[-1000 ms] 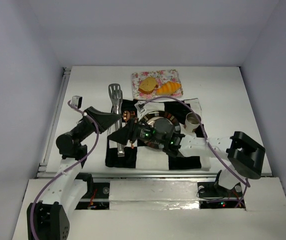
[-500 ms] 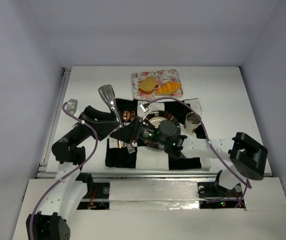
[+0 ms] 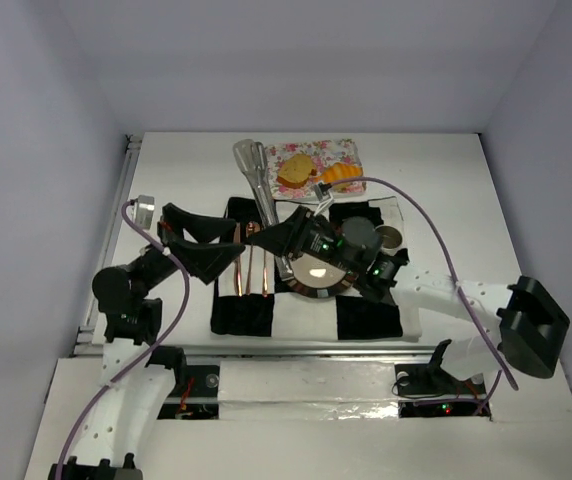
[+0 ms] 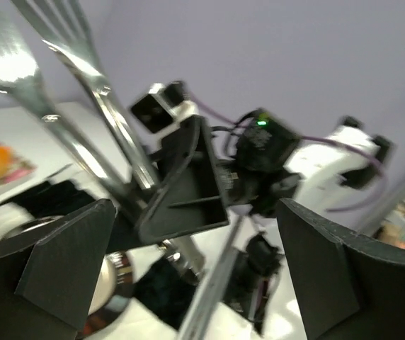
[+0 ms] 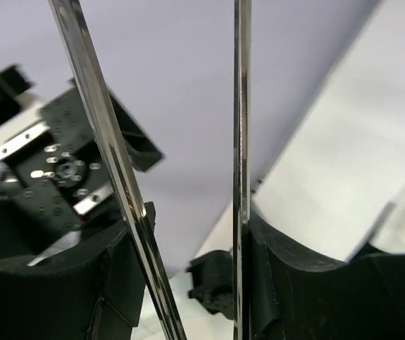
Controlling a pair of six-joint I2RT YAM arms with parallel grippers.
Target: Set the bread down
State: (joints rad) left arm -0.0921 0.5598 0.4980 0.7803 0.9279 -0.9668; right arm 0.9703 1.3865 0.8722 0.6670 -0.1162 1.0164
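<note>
The right fingers [image 5: 287, 276] are clenched on the two steel arms of the tongs [image 5: 241, 127], one arm against each finger. A second ago the right gripper [image 3: 286, 234] was only closing in while the left one held the tongs. Now the hold has changed hands. The left gripper [image 3: 238, 252] has let go and stands spread wide with nothing between its fingers, just at 9 o'clock of the right gripper.

The tongs earlier pointed their head toward 12 o'clock over the 9 o'clock edge of the cloth [image 3: 366, 318]. They have swung and tilted up, so the head now points to 11 o'clock from the right gripper and ends just beside the 9 o'clock edge of the tray [image 3: 341, 150].

The bread is unmoved on that tray, at the table's 12 o'clock side. The slice [image 3: 294, 170] is on the tray's 9 o'clock half, and the croissant [image 3: 346, 178] is just beside it at 3 o'clock. The plate [image 3: 316, 282] lies on the cloth at 5 o'clock of the right gripper.
</note>
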